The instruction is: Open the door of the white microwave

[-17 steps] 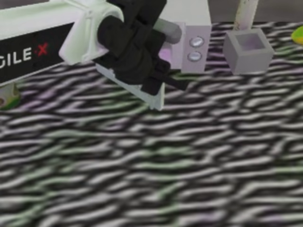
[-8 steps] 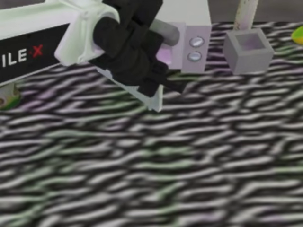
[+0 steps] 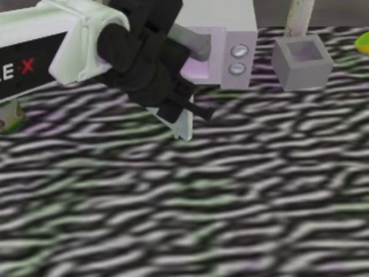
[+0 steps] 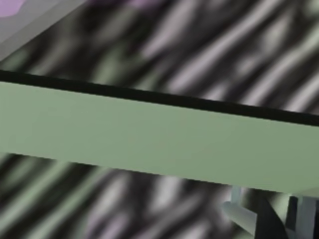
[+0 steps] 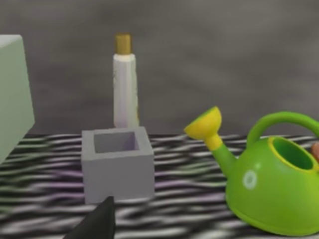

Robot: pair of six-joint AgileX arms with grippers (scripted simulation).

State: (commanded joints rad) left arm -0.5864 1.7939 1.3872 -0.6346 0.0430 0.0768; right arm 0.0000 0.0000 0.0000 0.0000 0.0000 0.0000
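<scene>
The white microwave stands at the back of the table, its two silver knobs facing forward. Its door has swung out to the left, baring the purple-lit inside. My left gripper reaches down over the door's free edge and is shut on it. In the left wrist view the door crosses the picture as a pale green band, with a dark finger against it. The right arm is out of the top view; its gripper only peeks into its own wrist view.
A small grey open cube sits right of the microwave, a white bottle behind it. A green watering can stands at the far right. A small green object lies at the left edge.
My left arm has pulled back to the left and the door has swung farther out from the microwave, showing more of the inside.
</scene>
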